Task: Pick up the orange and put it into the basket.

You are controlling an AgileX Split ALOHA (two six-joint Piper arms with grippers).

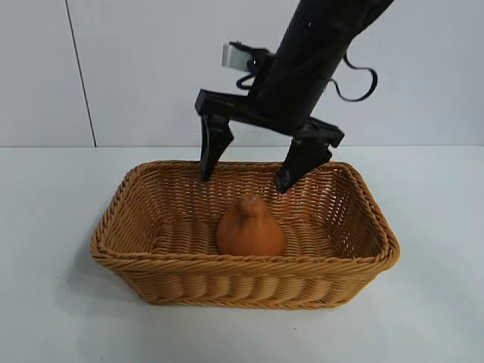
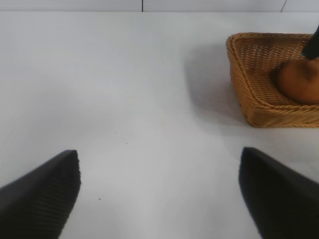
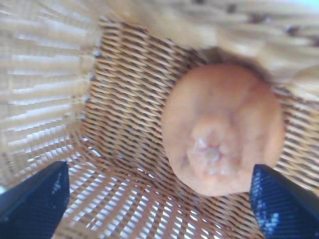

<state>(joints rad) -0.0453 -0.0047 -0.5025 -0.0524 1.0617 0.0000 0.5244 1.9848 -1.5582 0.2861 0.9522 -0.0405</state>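
Note:
The orange [image 1: 250,226] rests upright on the floor of the wicker basket [image 1: 144,266], its knobbly neck up. My right gripper [image 1: 246,178] hangs open just above it, fingers spread wide and pointing down into the basket, holding nothing. From the right wrist the orange [image 3: 223,129] lies free on the weave, near one of the fingertips [image 3: 280,205]. My left gripper [image 2: 159,191] is open over bare table, well away from the basket [image 2: 249,94], where part of the orange [image 2: 300,82] shows.
The basket stands in the middle of a white table [image 1: 53,227] against a white wall. Bare tabletop lies all round the basket.

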